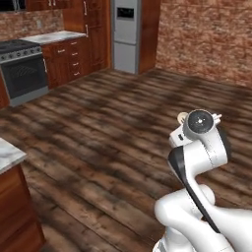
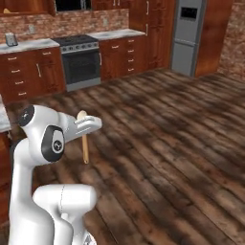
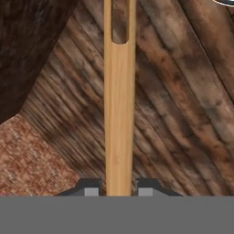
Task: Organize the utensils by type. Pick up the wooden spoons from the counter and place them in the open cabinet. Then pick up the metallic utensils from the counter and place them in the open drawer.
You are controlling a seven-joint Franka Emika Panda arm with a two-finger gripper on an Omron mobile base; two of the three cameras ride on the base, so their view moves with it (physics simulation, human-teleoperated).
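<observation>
My gripper (image 3: 119, 187) is shut on the handle of a tan wooden spoon (image 3: 119, 114), whose long handle, with a slot near its far end, runs straight up the hand view. In the right base view the gripper (image 2: 88, 125) holds that wooden spoon (image 2: 85, 143) roughly upright above the floor, bowl end up and handle hanging down. In the left base view a bit of the spoon's bowl (image 1: 182, 117) peeks out behind the hand. A corner of the marble counter (image 1: 7, 153) shows at the lower left, well apart from the arm.
Dark plank floor (image 2: 162, 134) lies all around the arm. Along the far wall stand a stove (image 2: 79, 62), reddish-brown cabinets (image 2: 28, 72) and a grey fridge (image 2: 186, 36). Brick walls close off the back.
</observation>
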